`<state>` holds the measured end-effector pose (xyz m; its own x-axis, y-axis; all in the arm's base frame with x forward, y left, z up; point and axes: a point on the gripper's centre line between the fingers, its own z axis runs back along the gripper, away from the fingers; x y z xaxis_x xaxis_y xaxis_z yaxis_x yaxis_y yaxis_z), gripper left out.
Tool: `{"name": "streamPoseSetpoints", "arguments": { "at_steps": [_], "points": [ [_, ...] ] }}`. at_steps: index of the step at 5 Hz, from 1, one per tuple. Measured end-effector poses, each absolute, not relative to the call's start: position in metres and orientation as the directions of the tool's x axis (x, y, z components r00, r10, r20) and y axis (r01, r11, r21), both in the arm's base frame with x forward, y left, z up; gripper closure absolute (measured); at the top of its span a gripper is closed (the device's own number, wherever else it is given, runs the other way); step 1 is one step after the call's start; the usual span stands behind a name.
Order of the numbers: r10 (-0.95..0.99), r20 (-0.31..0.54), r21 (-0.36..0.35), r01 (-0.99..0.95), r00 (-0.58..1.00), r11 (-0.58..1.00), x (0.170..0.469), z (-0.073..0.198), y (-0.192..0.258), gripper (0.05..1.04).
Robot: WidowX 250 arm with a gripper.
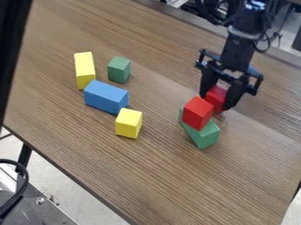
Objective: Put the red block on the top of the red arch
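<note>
One red block (pixel 217 97) is sitting between the fingers of the pincer (pixel 215 100), which is standing open to its width and apparently gripping it, beside a red cube (pixel 197 113) resting on a green block (pixel 204 134). Which piece is the arch, I cannot tell; release, at least, is remaining.

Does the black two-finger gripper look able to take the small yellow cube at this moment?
Probably not right now: the gripper has a solid red block between its fingers. If it let go, the way to the yellow cube seems to lead over or around the red cube on the green block.
</note>
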<state>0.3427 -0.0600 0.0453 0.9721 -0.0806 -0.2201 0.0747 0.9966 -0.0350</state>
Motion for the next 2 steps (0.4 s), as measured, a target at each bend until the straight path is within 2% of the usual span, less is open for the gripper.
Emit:
{"name": "streamPoseSetpoints", "arguments": {
  "at_steps": [2],
  "points": [
    [-0.053,-0.129,-0.104,0.04,0.99,0.994,0.343,0.075,-0.058,0.499]
  ]
}}
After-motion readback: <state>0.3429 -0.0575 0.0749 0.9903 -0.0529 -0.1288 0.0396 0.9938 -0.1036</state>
